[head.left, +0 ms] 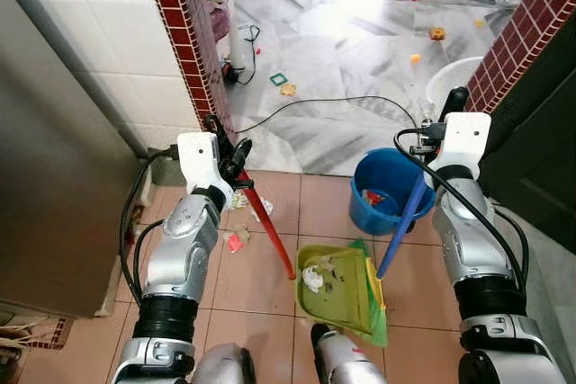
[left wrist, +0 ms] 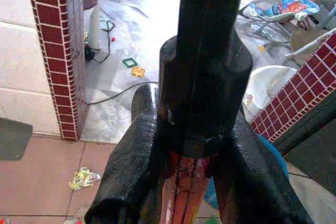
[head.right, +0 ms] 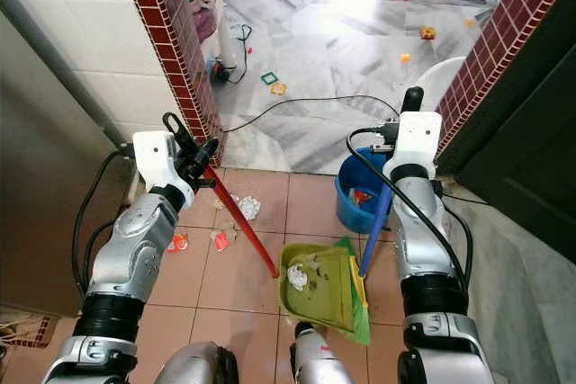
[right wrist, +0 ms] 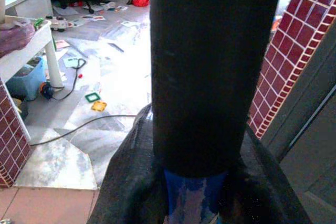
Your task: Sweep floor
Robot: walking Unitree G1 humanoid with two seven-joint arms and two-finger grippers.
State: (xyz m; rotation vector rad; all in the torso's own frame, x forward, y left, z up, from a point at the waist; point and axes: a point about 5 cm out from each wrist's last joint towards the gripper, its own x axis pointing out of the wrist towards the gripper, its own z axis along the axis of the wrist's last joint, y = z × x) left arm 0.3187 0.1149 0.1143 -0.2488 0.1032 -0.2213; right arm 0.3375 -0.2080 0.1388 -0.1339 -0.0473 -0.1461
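Left gripper (head.left: 236,156) clamps the red dustpan handle (head.left: 270,222), the green dustpan (head.left: 337,290) below it; right gripper (head.left: 447,112) clasps the blue broom handle (head.left: 403,222). Both look light, stiff, best held high

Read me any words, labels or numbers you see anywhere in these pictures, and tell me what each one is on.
None can be read.
Wrappers on the floor: print too small and blurred.
Blue bucket, green dustpan, red handle in the left claw and blue handle in the right claw: no lettering visible.
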